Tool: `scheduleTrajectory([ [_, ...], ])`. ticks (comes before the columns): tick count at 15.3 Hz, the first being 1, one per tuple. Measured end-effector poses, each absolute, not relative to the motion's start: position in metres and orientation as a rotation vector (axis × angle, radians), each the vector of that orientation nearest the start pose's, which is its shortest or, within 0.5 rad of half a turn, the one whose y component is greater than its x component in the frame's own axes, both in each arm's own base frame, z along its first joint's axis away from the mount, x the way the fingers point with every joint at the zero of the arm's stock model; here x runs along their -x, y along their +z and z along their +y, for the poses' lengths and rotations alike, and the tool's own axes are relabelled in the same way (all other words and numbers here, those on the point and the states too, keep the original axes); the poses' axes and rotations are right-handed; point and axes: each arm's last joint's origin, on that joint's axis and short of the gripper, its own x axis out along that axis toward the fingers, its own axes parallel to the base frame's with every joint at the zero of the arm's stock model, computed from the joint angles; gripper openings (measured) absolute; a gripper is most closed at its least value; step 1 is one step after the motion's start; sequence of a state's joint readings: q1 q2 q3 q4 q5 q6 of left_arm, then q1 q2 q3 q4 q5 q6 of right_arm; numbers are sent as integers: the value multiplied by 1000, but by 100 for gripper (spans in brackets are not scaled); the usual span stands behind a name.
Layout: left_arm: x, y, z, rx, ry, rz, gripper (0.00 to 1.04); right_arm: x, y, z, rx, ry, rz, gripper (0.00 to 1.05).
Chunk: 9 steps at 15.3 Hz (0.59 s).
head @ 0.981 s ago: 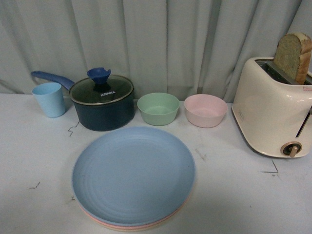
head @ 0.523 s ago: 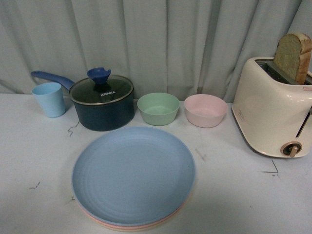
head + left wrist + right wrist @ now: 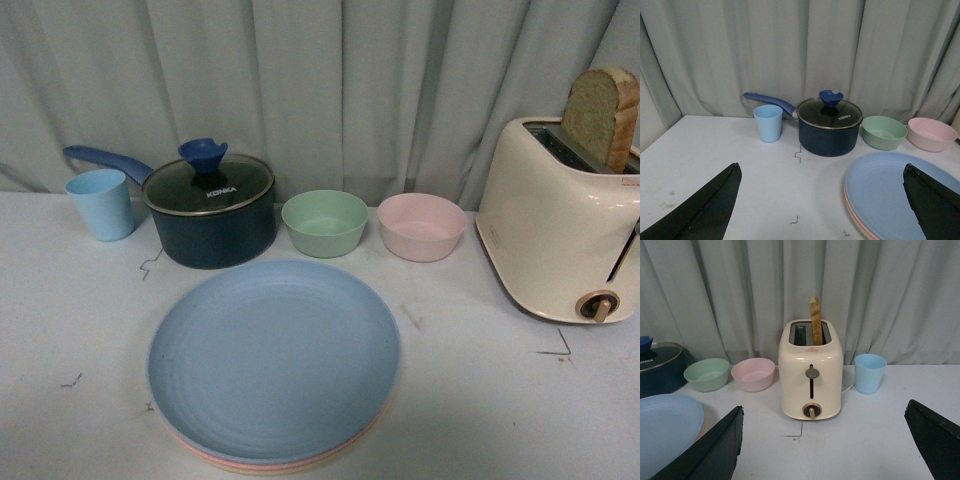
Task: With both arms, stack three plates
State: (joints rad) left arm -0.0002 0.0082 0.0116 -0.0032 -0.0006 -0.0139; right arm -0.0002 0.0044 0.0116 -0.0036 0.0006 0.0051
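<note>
The three plates lie in one stack near the table's front edge: the light blue plate [image 3: 273, 358] on top, thin cream and pink rims [image 3: 262, 466] showing under it. In the left wrist view the stack [image 3: 890, 192] shows beside my left gripper [image 3: 822, 200], which is open and empty, held back from the table. Over bare table in front of the toaster my right gripper [image 3: 824, 442] is open and empty too, and the blue plate's edge [image 3: 665, 427] shows off to the side. Neither arm appears in the front view.
Behind the stack stand a dark blue lidded pot [image 3: 210, 208], a light blue cup [image 3: 101, 203], a green bowl [image 3: 324, 222] and a pink bowl [image 3: 421, 226]. A cream toaster [image 3: 560, 235] with a bread slice is at the right. Another blue cup [image 3: 869, 373] stands beyond it.
</note>
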Motion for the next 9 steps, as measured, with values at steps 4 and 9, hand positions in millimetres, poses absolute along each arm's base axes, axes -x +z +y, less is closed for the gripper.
scheduleTrajectory([
  [4, -98, 166, 0, 14, 0, 0, 98, -97, 167, 0, -6, -1, -4, 98],
  [9, -98, 166, 0, 14, 0, 0, 98, -97, 167, 0, -6, -1, -4, 98],
])
